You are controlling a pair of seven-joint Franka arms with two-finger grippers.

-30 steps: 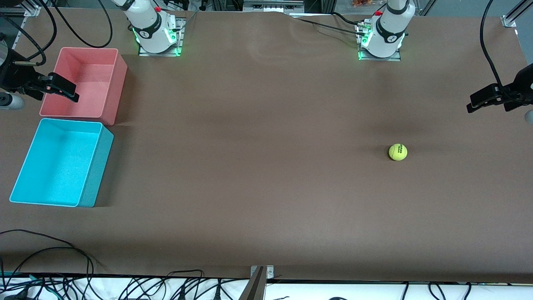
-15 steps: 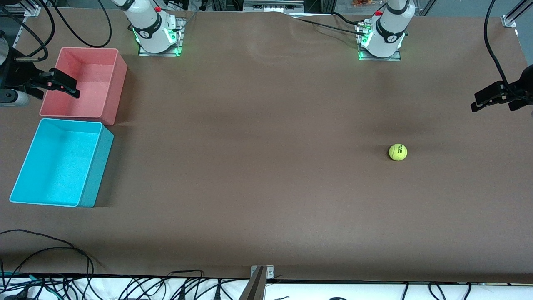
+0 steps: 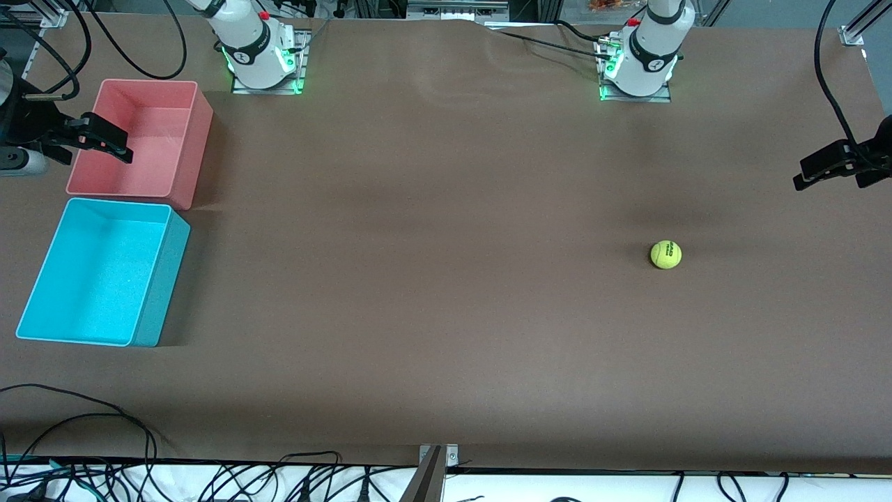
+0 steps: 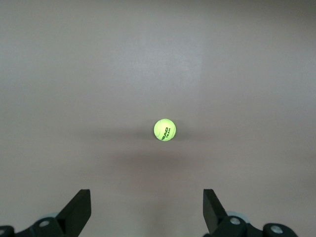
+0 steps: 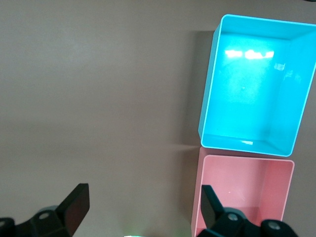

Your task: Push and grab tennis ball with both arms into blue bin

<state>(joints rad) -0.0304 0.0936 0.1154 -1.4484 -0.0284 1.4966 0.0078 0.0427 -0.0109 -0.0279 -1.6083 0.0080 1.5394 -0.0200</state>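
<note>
Tennis ball [image 3: 665, 254] on table; both end effectors, left [image 3: 824, 164] & right [image 3: 97, 141], wide open (holding nothing).

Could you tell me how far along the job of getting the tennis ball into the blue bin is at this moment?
Nothing is done yet: the tennis ball lies on the bare table toward the left arm's end, and the blue bin at the right arm's end holds nothing. In hand: the left pincer hangs open above the table edge, untouching. The right pincer, open, waits over the pink bin. Pushing, grabbing and dropping all remain.
</note>
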